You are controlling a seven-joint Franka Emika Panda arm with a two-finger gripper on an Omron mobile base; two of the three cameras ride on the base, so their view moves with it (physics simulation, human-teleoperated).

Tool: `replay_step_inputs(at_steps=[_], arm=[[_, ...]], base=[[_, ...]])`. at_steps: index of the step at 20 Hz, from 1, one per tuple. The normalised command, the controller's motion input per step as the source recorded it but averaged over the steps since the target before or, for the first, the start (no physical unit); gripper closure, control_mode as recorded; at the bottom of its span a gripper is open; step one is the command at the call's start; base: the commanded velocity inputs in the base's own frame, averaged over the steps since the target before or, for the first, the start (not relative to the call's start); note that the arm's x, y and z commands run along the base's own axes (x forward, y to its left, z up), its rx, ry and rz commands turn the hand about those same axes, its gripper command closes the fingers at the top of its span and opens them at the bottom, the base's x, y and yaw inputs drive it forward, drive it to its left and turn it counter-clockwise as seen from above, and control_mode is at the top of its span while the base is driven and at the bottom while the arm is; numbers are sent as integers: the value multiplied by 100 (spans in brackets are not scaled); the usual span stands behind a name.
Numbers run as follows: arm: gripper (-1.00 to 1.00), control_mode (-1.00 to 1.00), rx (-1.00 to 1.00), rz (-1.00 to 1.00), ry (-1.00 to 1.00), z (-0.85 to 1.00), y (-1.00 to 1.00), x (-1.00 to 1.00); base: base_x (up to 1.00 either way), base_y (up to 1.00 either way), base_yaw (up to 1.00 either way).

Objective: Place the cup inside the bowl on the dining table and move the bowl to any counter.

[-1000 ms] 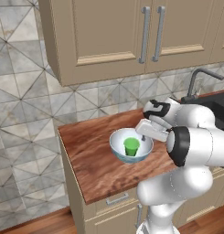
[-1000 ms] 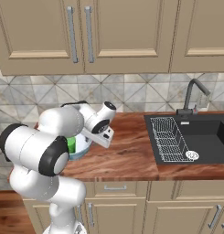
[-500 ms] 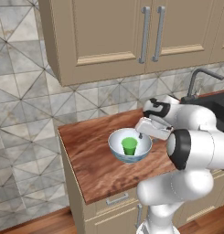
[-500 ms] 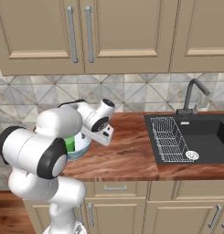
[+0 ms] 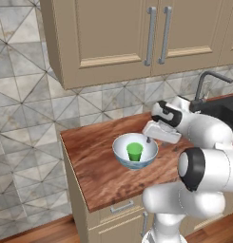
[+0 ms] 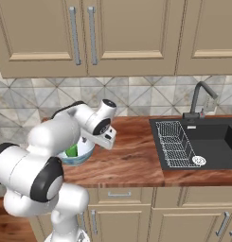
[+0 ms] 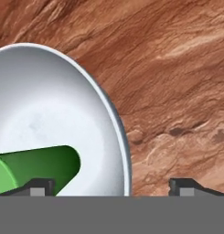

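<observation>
Cup and bowl sit together on the counter: the green cup stands upright in the middle of the white bowl, and the bowl rests flat on the wood top, not far from the front edge. We judge that both parts of the task are finished, because the bowl is on a counter with cabinets below and a sink well apart at 3 o'clock in the right base view.

Our gripper is at the bowl's rim, at about 2 o'clock from the cup in the left base view. Its jaws stand wide and hold nothing — in the hand view one tip is over the inside of the bowl, the other over the bare wood, so the rim passes between them without a grip. We think this is the way the bowl was carried, pinched by its wall, since the bowl is much too broad to take across.

The cup is low and in the centre, so it should not tip. The next move, in our opinion, is only to lift the hand straight away — a sideways pull could knock the rim.
</observation>
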Motion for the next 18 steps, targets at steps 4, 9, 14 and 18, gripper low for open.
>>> replay_step_inputs(at_steps=[4, 9, 14, 18], arm=[[-100, -100, 0, 0, -9, 18, 0, -42], [-100, -100, 0, 0, -10, 24, 0, -57], [-100, -100, 0, 0, -8, 31, 0, -58], [-100, -100, 0, 0, -4, 38, 0, -48]], base=[[0, 0, 0], [0, 0, 0], [0, 0, 0], [0, 0, 0]])
